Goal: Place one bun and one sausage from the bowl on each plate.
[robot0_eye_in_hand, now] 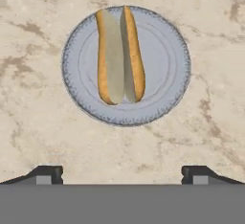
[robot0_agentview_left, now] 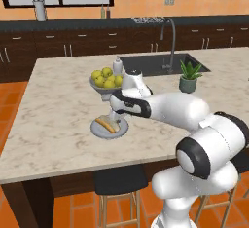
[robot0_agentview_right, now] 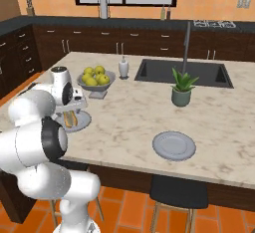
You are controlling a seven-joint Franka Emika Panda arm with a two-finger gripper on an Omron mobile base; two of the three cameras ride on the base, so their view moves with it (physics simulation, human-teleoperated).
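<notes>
My claw [robot0_eye_in_hand: 122,173] hangs above a grey plate [robot0_eye_in_hand: 167,70], its two fingertips [robot0_eye_in_hand: 48,174] set wide apart and gripping nothing. One split bun [robot0_eye_in_hand: 118,55] lies lengthwise on that plate, one end reaching the rim, with bare plate showing on its other sides. In the hand view, bare marble countertop [robot0_eye_in_hand: 210,137] surrounds the plate on every side.

From the right base view, this loaded plate [robot0_agentview_right: 82,121] sits near the counter's left front corner, close to the front edge. A second grey plate [robot0_agentview_right: 174,145] lies well apart from it to the right, also near the front edge and bare, with unoccupied marble between the two. Behind the loaded plate stands a pale footed fruit bowl [robot0_agentview_right: 97,88] of yellow-green fruit, quite near the plate's far side. A white dispenser bottle [robot0_agentview_right: 123,68] stands beside the sink [robot0_agentview_right: 182,72], and a potted plant [robot0_agentview_right: 182,90] stands in front of the sink's near edge.

Count: plates, two; buns, one; fruit bowls, one; plants, one; bottles, one.
</notes>
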